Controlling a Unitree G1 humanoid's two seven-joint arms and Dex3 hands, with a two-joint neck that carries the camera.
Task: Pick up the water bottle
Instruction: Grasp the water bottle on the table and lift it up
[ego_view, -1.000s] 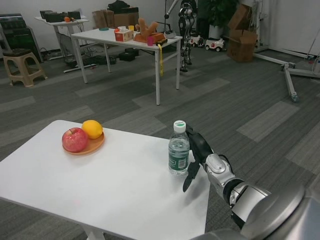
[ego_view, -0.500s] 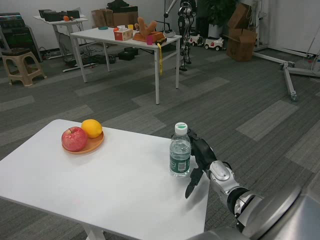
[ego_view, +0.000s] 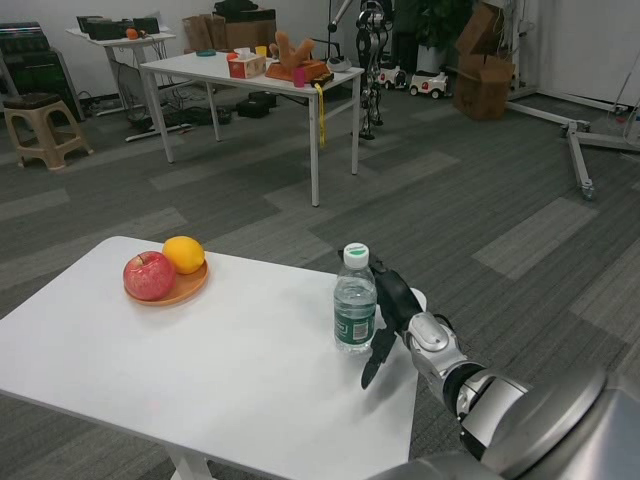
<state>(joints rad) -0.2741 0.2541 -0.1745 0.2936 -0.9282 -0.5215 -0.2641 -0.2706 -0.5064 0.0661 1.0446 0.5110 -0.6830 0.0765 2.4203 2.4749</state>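
A clear water bottle (ego_view: 355, 300) with a white cap and a green label stands upright on the white table (ego_view: 200, 370), near its right edge. My right hand (ego_view: 392, 315) is just to the bottle's right, level with its body. Its fingers (ego_view: 388, 285) reach along the bottle's far right side and one finger (ego_view: 375, 362) points down toward the tabletop. The fingers are apart and do not wrap around the bottle; whether they touch it I cannot tell. My left hand is out of view.
A wooden plate (ego_view: 180, 290) with a red apple (ego_view: 148, 276) and an orange (ego_view: 184, 254) sits at the table's far left. Beyond the table, grey carpet, a second white table (ego_view: 250, 75) with clutter, a stool (ego_view: 42, 130) and cardboard boxes (ego_view: 482, 75).
The view has tilted down slightly. My right hand has drifted a little, away and back to the bottle's right side. The bottle has shifted slightly to the left.
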